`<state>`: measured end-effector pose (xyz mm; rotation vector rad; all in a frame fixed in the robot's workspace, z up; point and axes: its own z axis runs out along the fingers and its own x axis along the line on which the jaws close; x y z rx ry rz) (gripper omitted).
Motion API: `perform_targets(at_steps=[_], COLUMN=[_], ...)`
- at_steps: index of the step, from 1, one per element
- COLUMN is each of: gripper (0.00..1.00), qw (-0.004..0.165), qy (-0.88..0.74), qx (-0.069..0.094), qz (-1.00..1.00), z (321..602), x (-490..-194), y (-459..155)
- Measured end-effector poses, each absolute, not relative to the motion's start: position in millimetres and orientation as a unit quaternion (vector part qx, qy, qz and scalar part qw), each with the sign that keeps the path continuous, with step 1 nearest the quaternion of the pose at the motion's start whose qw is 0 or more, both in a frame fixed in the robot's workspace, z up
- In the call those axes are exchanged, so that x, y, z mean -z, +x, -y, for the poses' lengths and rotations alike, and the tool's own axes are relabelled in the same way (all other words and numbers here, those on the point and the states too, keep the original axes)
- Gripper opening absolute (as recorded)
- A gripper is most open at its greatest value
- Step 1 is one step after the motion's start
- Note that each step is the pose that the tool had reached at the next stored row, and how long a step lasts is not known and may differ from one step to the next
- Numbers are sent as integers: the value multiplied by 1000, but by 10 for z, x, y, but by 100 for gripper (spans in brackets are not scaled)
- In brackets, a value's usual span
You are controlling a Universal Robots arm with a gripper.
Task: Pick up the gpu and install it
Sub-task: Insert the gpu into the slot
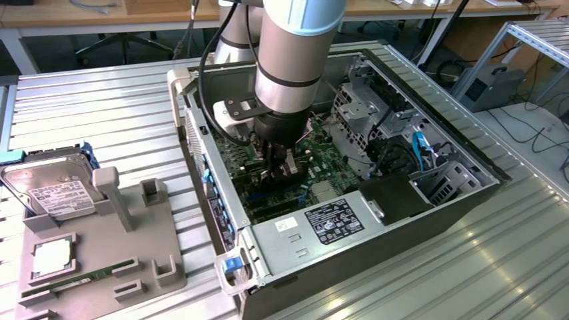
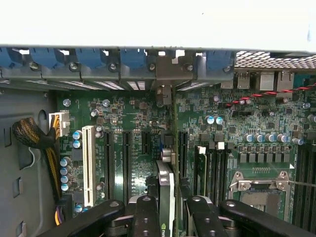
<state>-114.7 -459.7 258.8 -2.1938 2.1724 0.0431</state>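
My gripper (image 1: 282, 167) reaches down into the open computer case (image 1: 462, 200), just above the green motherboard (image 1: 316, 150). It is shut on the gpu (image 1: 289, 175), a thin dark card held edge-on between the two black fingers (image 2: 145, 217). In the wrist view the gpu (image 2: 166, 190) stands upright between the jaws of the gripper (image 2: 170, 217), over the motherboard (image 2: 133, 113) among the black expansion slots (image 2: 127, 163). Its silver bracket (image 2: 165, 74) lines up with the case's rear slot openings. Whether the card's edge sits in a slot is hidden.
A white slot (image 2: 89, 165) and a cable bundle (image 2: 32, 133) lie to one side, the CPU socket (image 2: 261, 192) to the other. The power supply (image 1: 338, 220) fills the case's near end. Outside, a grey fixture (image 1: 156, 267) holds a hard drive (image 1: 53, 193), a processor (image 1: 53, 257) and a memory stick (image 1: 71, 283).
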Motion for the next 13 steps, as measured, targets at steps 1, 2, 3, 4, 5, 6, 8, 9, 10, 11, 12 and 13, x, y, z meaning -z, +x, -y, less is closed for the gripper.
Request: perform_targets(at_steps=[1,2,3,4,5,6,8,9,10,11,12,13], gripper=[27,27,27,27,27,27,27,27,27,27,27,27], qw=[27,27,27,27,27,27,27,27,27,27,27,27], qy=[-710,-710,-710,-710,-710,-710,-710,-710,-710,-710,-710,-710], qx=[-14,-14,-14,-14,-15,-14,-14,-15,-14,-15,-14,-15], qz=[-703,-703,-703,-703,-703,-703,-703,-703,-703,-703,-703,-703], z=[4597,4597,4597,4597,4596,4597,4597,4597,4597,4596,4597,4596], x=[-2588,-2588,-2588,-2588,-2588,-2588,-2588,-2588,-2588,-2588,-2588,-2588], y=[-1146,-1147,-1146,-1147,-1148,-1148,-1148,-1148,-1147,-1148,-1147,-1148])
